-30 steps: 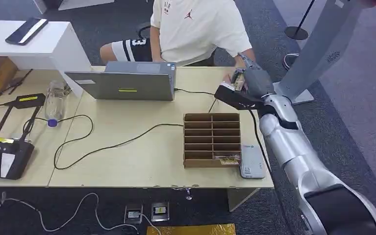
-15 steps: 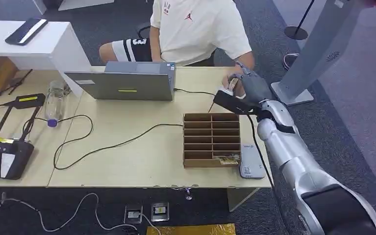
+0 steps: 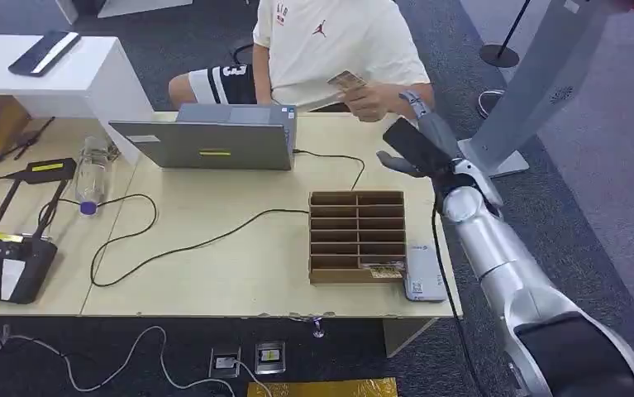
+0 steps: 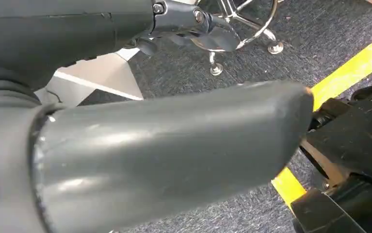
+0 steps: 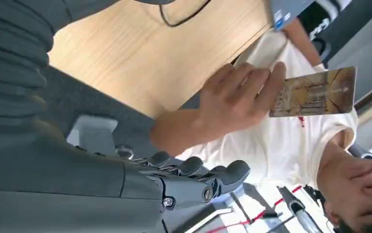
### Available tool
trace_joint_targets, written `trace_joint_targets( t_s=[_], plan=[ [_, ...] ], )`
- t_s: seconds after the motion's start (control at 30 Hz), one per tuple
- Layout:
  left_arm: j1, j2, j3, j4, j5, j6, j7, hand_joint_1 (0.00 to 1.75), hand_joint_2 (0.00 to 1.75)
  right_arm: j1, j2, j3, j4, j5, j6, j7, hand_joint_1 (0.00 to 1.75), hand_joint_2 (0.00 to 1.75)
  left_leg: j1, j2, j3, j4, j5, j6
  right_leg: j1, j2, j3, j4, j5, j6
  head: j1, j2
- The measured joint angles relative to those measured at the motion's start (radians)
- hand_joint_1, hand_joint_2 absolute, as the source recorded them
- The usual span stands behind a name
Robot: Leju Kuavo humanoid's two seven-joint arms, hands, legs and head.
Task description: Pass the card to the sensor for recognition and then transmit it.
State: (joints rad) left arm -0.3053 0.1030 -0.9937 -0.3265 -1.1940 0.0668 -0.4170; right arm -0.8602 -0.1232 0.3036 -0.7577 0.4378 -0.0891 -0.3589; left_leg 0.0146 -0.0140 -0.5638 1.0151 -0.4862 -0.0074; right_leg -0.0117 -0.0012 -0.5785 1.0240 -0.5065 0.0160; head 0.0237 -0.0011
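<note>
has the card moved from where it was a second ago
Yes. The card has left the robot hand; a person's hand holds it farther back, to the right of the laptop.

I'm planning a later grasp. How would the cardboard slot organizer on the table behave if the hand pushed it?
The cardboard organizer looks thin-walled and nearly empty, so probably light. Standing low and wide on the table, it would likely slide rather than tip. Its walls may buckle under a hard press.

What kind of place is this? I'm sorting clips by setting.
Probably an office or lab test area: a wooden desk with a laptop and trailing cables, grey carpet, and a seated person holding a card beside a cardboard card sorter.
</note>
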Motion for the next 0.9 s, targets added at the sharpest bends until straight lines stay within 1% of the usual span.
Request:
trace_joint_targets(
  t_s=[0.03,0.1,0.13,0.23,0.37,0.53,0.6,0.7,0.9],
  plan=[
    [0.0,0.0,0.0,0.0,0.0,0.0,0.0,0.0,0.0,0.008,-0.006,-0.003,-0.03,-0.048,0.039,0.013,0.0,1.75,0.0,0.0,0.0,0.0,0.0,0.0,0.0,0.0,0.0,0.0,0.0,0.0,0.0,0.0],
    [0.001,0.001,0.0,0.001,0.0,-0.001,0.0,0.0,0.0,0.034,-0.022,-0.015,-0.112,-0.158,0.138,0.052,0.0,1.75,0.0,0.0,0.001,0.0,0.0,0.0,0.0,0.001,0.0,0.0,0.0,0.0,0.0,0.0],
    [0.002,0.002,0.0,0.001,0.0,-0.001,0.0,0.0,0.0,0.05,-0.033,-0.023,-0.163,-0.218,0.189,0.082,0.0,1.75,0.0,0.0,0.001,0.0,0.0,0.0,0.0,0.001,0.0,0.0,0.0,0.0,0.0,0.0],
    [0.005,0.007,0.0,0.002,0.0,0.0,0.0,0.0,0.0,0.101,-0.071,-0.032,-0.31,-0.344,0.286,0.177,0.0,1.75,0.0,0.0,0.001,0.0,0.0,0.0,0.0,0.0,0.0,0.0,0.0,0.0,0.0,0.0],
    [0.009,0.01,0.0,0.002,-0.003,0.0,0.0,0.0,0.0,0.165,-0.118,-0.05,-0.453,-0.368,0.329,0.237,0.0,1.75,0.0,0.001,0.001,0.0,-0.001,0.0,0.0,0.001,0.0,0.0,0.0,0.0,0.0,0.0],
    [0.008,0.014,0.0,0.002,-0.01,-0.004,0.0,0.0,0.0,0.302,-0.175,-0.051,-0.63,-0.332,0.447,0.333,0.0,1.75,0.0,0.001,0.002,0.0,-0.001,-0.001,0.0,0.001,0.001,-0.001,0.0,0.0,0.0,0.0],
    [0.008,0.016,0.0,0.002,-0.01,-0.004,0.0,0.0,0.0,0.355,-0.197,-0.051,-0.682,-0.331,0.474,0.356,0.0,1.75,0.0,0.001,0.002,0.0,-0.001,-0.001,0.0,0.001,0.001,-0.001,0.0,0.0,0.0,0.0],
    [0.006,0.019,0.0,0.002,-0.013,-0.004,0.0,0.0,0.0,0.408,-0.228,-0.051,-0.754,-0.342,0.499,0.389,0.0,1.75,0.0,0.002,0.002,0.0,-0.001,-0.001,0.0,0.001,0.001,-0.001,0.0,0.0,0.0,0.0],
    [0.003,0.021,0.0,0.002,-0.014,-0.006,0.0,0.0,0.0,0.48,-0.273,-0.051,-0.856,-0.35,0.53,0.439,0.0,1.75,0.0,0.002,0.002,0.0,-0.001,-0.001,0.0,0.001,0.001,-0.001,0.0,0.0,0.0,0.0]
  ],
)
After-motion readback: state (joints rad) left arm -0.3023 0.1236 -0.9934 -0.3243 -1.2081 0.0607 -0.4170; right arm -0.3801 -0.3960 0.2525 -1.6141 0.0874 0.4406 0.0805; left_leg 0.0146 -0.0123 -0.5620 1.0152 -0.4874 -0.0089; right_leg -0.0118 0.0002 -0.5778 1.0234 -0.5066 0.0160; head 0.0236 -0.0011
